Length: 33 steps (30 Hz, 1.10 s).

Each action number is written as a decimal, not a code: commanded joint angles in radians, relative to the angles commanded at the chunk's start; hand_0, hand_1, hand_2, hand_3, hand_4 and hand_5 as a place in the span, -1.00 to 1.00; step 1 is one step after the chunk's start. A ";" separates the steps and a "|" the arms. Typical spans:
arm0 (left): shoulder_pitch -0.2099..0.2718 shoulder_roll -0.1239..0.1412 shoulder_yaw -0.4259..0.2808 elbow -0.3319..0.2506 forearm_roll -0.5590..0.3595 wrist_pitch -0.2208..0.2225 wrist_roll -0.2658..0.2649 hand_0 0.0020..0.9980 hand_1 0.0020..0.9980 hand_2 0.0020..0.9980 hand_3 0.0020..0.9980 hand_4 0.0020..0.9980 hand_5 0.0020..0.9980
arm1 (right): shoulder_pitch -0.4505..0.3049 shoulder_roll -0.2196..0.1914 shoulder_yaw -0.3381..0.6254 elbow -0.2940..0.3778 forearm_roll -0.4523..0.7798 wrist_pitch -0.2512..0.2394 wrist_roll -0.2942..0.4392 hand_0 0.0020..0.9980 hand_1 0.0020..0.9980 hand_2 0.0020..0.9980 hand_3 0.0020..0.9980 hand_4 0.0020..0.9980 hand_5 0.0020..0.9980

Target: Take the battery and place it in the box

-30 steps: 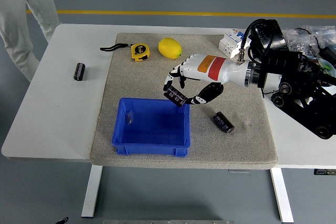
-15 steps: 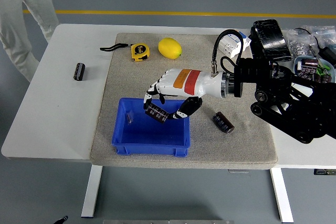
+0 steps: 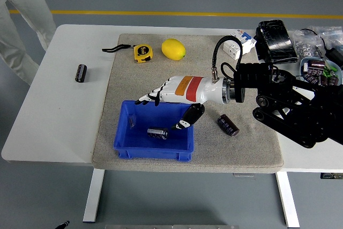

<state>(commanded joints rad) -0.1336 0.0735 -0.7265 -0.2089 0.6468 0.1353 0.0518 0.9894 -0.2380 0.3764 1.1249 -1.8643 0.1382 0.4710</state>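
Note:
A black battery (image 3: 157, 132) lies on the floor of the blue box (image 3: 126, 143), free of any grasp. My right hand (image 3: 163, 108) hovers over the box with its fingers (image 3: 147, 97) spread and its thumb pointing down near the battery. A second black battery (image 3: 228, 125) rests on the grey mat to the right of the box. A third battery (image 3: 81, 72) sits on the bare white table at the far left. My left arm does not show.
A yellow tape measure (image 3: 142, 52) and a lemon (image 3: 173, 49) lie at the back of the mat (image 3: 246, 148). White electrical parts (image 3: 237, 45) and bagged items sit at the back right. A person's legs (image 3: 19, 30) stand at the top left.
My right hand moved left over the box carrying a battery, then spread its fingers; the battery dropped onto the box floor.

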 joint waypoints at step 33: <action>0.004 -0.011 -0.012 0.015 0.002 0.000 -0.014 0.53 0.62 0.68 0.29 0.49 0.22 | -0.148 -0.268 0.043 -0.063 -0.019 0.047 -0.019 0.46 0.47 0.60 0.67 0.81 -0.79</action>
<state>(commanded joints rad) -0.1291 0.0623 -0.7386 -0.1943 0.6485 0.1351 0.0377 0.8415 -0.5057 0.4193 1.0615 -1.8838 0.1848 0.4520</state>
